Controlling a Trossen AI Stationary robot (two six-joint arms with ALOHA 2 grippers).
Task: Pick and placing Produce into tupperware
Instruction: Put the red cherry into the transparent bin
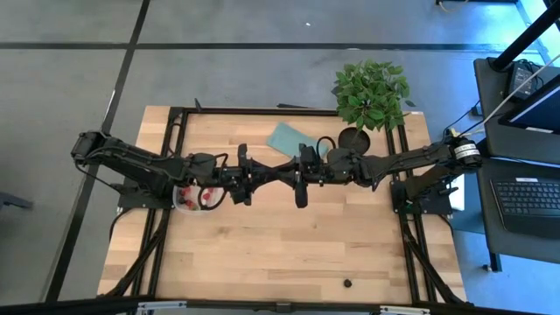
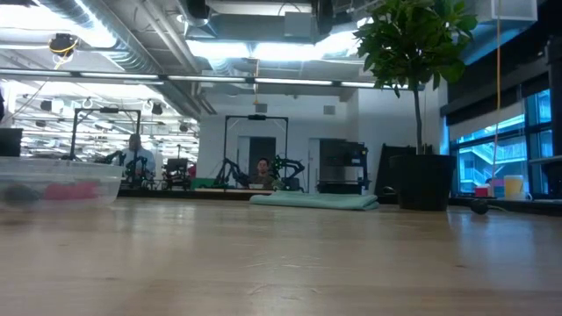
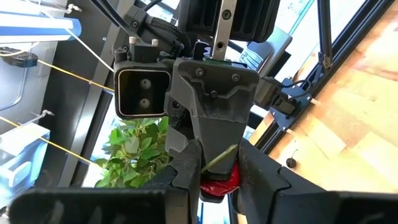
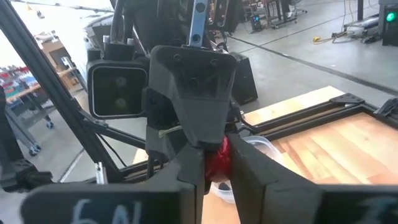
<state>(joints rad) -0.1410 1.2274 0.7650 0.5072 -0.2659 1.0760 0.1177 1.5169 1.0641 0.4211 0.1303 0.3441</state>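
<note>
Both arms meet high over the middle of the table, each pointing level at the other. My left gripper (image 1: pixel 269 173) and my right gripper (image 1: pixel 282 171) are both shut on one small red fruit (image 3: pixel 217 182) with a thin green stem (image 3: pixel 221 158). The clear tupperware (image 1: pixel 194 197) rests on the table under the left arm, with red fruits (image 2: pixel 66 190) inside. It also shows below the fruit in the right wrist view (image 4: pixel 262 149). Neither gripper shows in the low view. My left gripper pinches the red fruit's body (image 3: pixel 227 184) between its two fingers, coming level from the table's left. The fruit is lifted clear of the table. My right gripper pinches the same fruit (image 4: pixel 219 163) between its two fingers, coming level from the table's right. Which gripper has the stem, I cannot tell.
A flat teal pad (image 1: pixel 289 140) lies at the far middle of the table, and a potted plant (image 1: pixel 372 92) stands at the far right corner. A small dark thing (image 1: pixel 347 283) lies near the front edge. People sit in the room beyond the table.
</note>
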